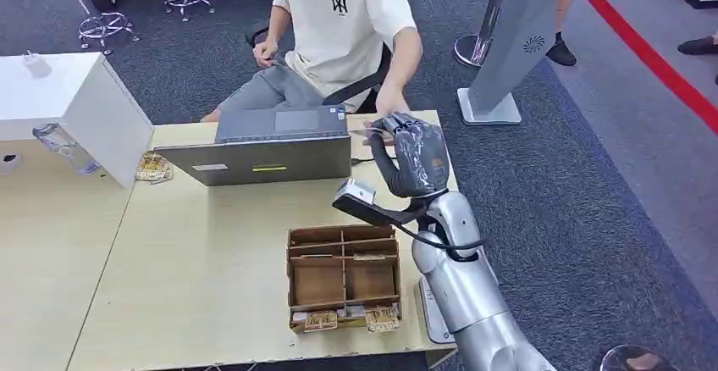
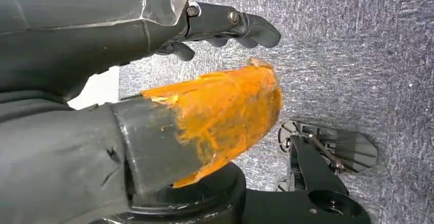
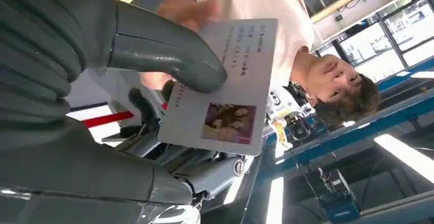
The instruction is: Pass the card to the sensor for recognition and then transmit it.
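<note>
Robot hand (image 1: pixel 416 157) (right) pinching card (image 3: pixel 230 86), tan table (image 1: pixel 212 244), grey carpet (image 1: pixel 576 218)

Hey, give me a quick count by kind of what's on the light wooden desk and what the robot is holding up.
Laptop: 1
Wooden compartment box: 1
Card, held in the right hand: 1
Clear plastic bottle: 1
Small packet by the laptop: 1
Total: 5
</note>
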Controlling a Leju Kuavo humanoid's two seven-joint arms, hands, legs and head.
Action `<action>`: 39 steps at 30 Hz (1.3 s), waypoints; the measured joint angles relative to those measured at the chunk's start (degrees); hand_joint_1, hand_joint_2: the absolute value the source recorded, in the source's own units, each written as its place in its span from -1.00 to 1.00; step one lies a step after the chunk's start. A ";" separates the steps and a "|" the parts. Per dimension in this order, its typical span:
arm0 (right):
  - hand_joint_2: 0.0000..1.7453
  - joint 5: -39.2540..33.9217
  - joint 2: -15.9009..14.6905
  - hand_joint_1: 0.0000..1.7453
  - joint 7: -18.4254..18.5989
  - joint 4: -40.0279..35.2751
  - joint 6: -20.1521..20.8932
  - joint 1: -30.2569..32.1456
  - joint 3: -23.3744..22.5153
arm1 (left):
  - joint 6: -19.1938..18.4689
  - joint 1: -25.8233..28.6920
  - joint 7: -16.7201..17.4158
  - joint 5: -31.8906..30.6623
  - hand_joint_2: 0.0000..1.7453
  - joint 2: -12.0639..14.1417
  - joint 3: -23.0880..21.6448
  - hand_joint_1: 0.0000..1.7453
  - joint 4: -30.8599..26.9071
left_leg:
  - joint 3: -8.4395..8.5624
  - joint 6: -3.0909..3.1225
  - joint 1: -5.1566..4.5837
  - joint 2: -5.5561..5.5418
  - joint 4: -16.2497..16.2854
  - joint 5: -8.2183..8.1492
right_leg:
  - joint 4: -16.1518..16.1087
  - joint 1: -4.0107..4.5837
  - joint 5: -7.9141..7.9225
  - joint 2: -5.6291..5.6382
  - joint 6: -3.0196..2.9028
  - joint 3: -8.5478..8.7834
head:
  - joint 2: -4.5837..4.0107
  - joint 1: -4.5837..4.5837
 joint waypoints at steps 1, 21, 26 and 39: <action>1.00 -0.11 0.00 1.00 0.00 0.15 0.00 0.00 0.00 | 0.00 0.00 0.00 0.02 -1.00 0.00 0.00 -1.00 0.02 | 0.00 0.00 0.00 0.00 0.00 0.00 | 0.00 0.00 0.00 0.00 0.00 0.00 | 0.00 0.00; 1.00 -40.18 -0.98 1.00 -3.69 -5.67 19.20 4.69 6.67 | 0.52 0.05 -1.60 2.75 -1.00 -0.04 0.00 -1.00 0.00 | -0.02 0.00 0.00 0.00 0.00 -0.01 | 0.00 0.00 -0.01 0.00 0.00 -0.03 | 0.00 0.00; 1.00 -55.09 -1.71 1.00 -4.81 -10.85 31.29 7.80 6.91 | 0.77 0.05 -2.03 3.67 -1.00 -0.07 0.07 -1.00 0.00 | -0.02 0.00 0.00 0.00 0.00 -0.01 | -0.01 0.00 -0.01 0.00 0.00 -0.04 | 0.00 0.00; 1.00 -64.30 -6.40 1.00 -5.38 -14.62 38.03 13.17 3.85 | 1.27 0.12 -3.13 5.59 -1.00 -0.09 1.11 -1.00 0.00 | -0.02 0.00 -0.01 0.00 0.00 -0.01 | -0.01 -0.01 -0.01 -0.01 0.01 -0.03 | 0.00 0.00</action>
